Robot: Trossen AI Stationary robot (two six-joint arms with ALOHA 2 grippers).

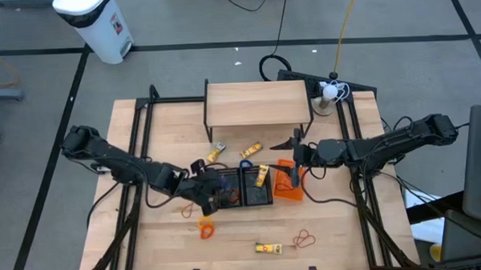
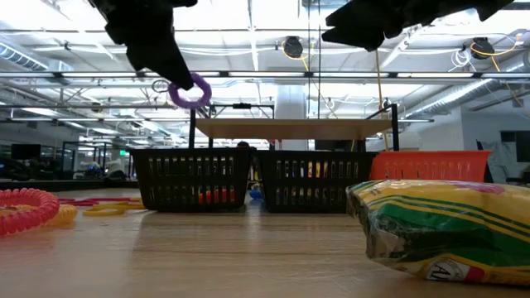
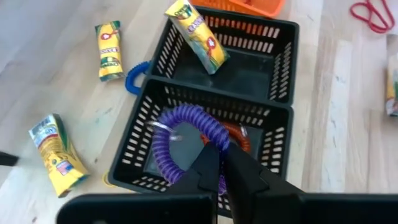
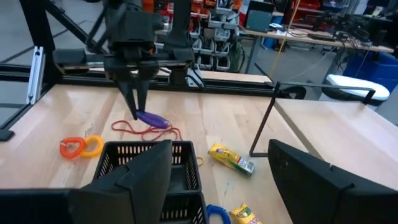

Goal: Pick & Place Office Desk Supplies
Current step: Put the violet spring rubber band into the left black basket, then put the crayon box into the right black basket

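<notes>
Fingers of the left gripper [image 3: 219, 163] are clamped together on a purple coil band [image 3: 186, 146], holding it in the air above the left compartment of the black basket [image 3: 134, 146]; an orange coil lies inside below. Its arm reaches in from the table's left. Over the orange bin [image 1: 287, 184], the right gripper [image 1: 296, 154] hangs with fingers apart, holding nothing.

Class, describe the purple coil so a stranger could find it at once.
Start at the two black baskets mid-table. Above the one nearer the left arm, the left gripper holds the purple coil. It is the only purple loop, hanging in the air; the orange coil lies in the basket below.
</notes>
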